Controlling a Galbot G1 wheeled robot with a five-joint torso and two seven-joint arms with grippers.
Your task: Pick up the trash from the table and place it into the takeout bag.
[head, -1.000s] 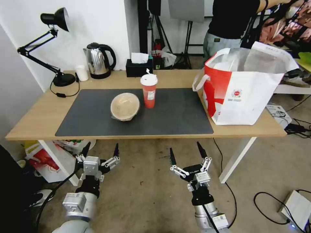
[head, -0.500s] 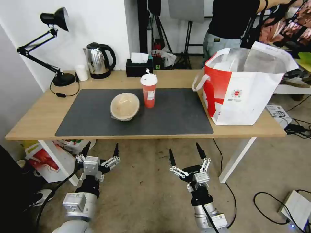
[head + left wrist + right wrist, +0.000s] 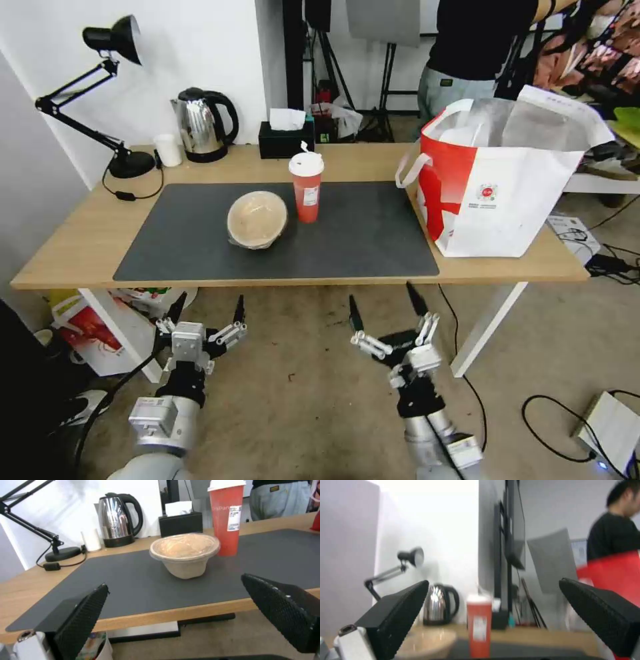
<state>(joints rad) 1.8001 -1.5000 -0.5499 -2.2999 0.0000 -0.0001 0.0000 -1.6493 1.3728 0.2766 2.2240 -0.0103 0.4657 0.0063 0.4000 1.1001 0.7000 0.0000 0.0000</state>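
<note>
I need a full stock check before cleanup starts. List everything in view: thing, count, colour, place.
tan lidded bowl: 1, tan, mat centre
red drink cup: 1, red with white lid, on the mat beside the bowl
takeout bag: 1, white and red, table's right end
table: 1, light wood
mat: 1, dark grey, on table
kettle: 1, steel and black, back left
desk lamp: 1, black, back left
tissue box: 1, black, back centre
small white cup: 1, beside kettle
left gripper: open, in front of table edge
right gripper: open, in front of table edge
</note>
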